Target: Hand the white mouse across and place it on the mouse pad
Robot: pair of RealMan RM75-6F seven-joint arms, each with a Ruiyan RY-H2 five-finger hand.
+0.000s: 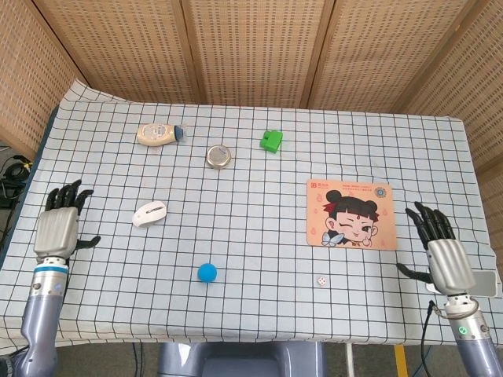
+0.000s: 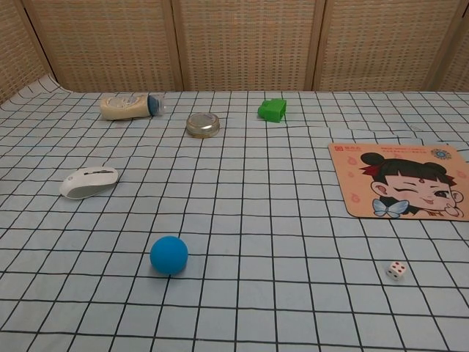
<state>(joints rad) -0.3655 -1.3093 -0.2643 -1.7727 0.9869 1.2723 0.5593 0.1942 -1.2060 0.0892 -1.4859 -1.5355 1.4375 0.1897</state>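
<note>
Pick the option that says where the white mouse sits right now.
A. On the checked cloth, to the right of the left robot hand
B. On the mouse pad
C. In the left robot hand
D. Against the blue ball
A: the white mouse lies on the checked cloth, apart from the open left robot hand beside it, far from the mouse pad and clear of the blue ball.
</note>
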